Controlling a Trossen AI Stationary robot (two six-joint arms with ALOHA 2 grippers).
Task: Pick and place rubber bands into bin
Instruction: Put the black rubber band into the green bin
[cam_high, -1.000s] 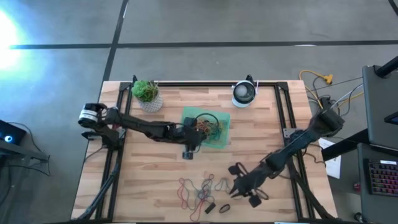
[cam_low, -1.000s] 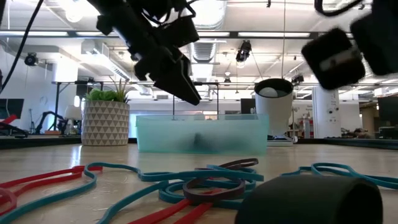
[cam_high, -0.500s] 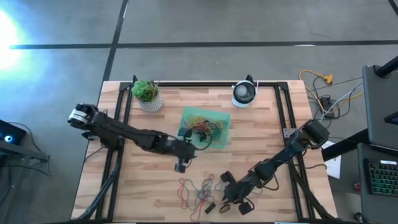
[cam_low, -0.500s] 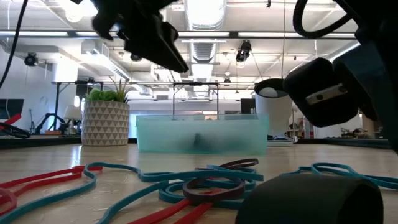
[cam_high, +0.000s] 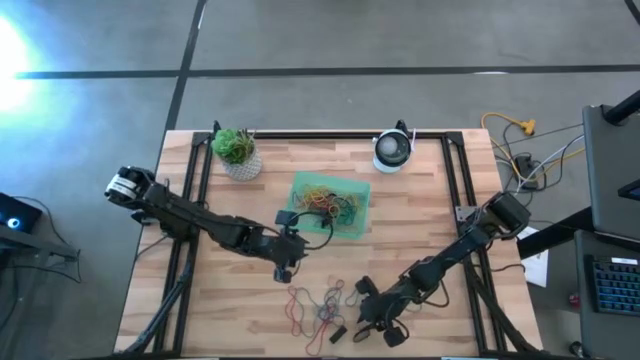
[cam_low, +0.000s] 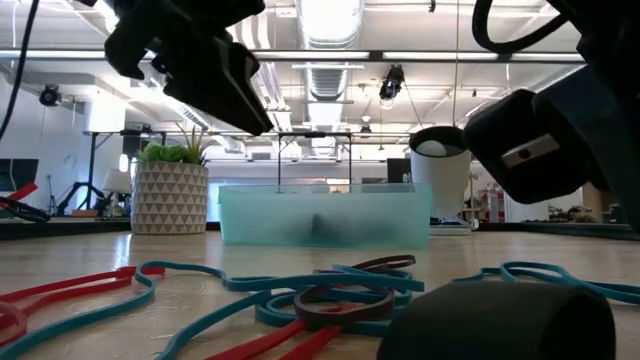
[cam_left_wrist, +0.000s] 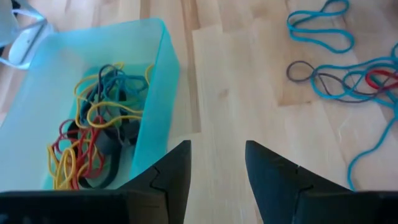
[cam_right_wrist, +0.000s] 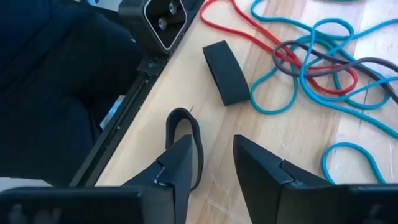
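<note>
At six o'clock on the table we see the right gripper (cam_high: 368, 312) low over the loose rubber bands (cam_high: 318, 305), fingers (cam_right_wrist: 180, 168) parted and empty, a dark loop between them. Farther in, our left gripper (cam_high: 284, 262) hangs spread, holding nothing, just at seven o'clock of the bin (cam_high: 352, 228), which holds bands.

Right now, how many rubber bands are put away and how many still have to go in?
Done: a tangle of rubber bands already lies in the green bin. In hand: nothing. The left gripper is open and empty beside the bin, and the right gripper hangs open over a dark band. Left: the loose pile on the table.
</note>
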